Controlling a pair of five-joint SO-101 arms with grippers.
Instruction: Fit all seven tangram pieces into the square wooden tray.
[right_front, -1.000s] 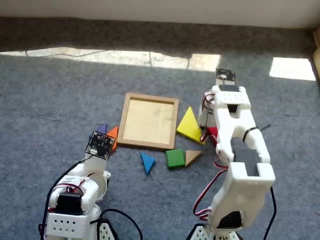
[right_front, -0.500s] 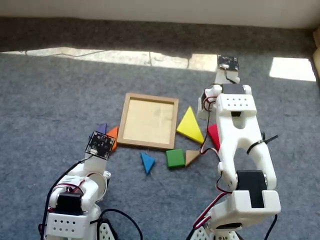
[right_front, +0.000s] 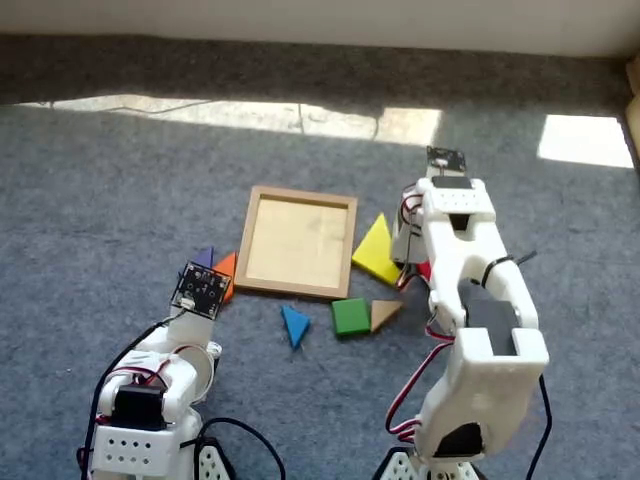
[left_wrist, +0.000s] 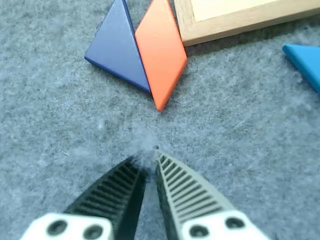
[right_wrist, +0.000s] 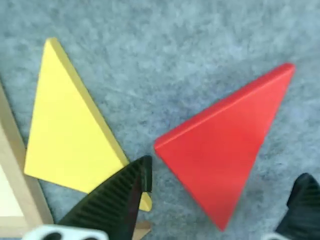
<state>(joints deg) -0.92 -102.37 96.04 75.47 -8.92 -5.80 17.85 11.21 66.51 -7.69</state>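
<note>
Red triangle (right_wrist: 227, 145) inside splayed right end effector (right_wrist: 225, 180)

grey carpet (right_front: 120, 200), sunlit patches (right_front: 250, 115) (far side), pale wall (right_front: 300, 18) behind

Bright sun patches (right_front: 250, 115) stripe the far carpet (right_front: 100, 200), while the tray (right_front: 296, 290) near me sits in soft, even shade, casting faint shadow.

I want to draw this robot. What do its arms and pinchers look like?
The left arm and right arm are chunky white plastic with black motors, red and black wires and a small dark circuit board at each wrist. The left gripper has pointed ribbed fingers, one black, one grey; the right gripper has black ones.
</note>
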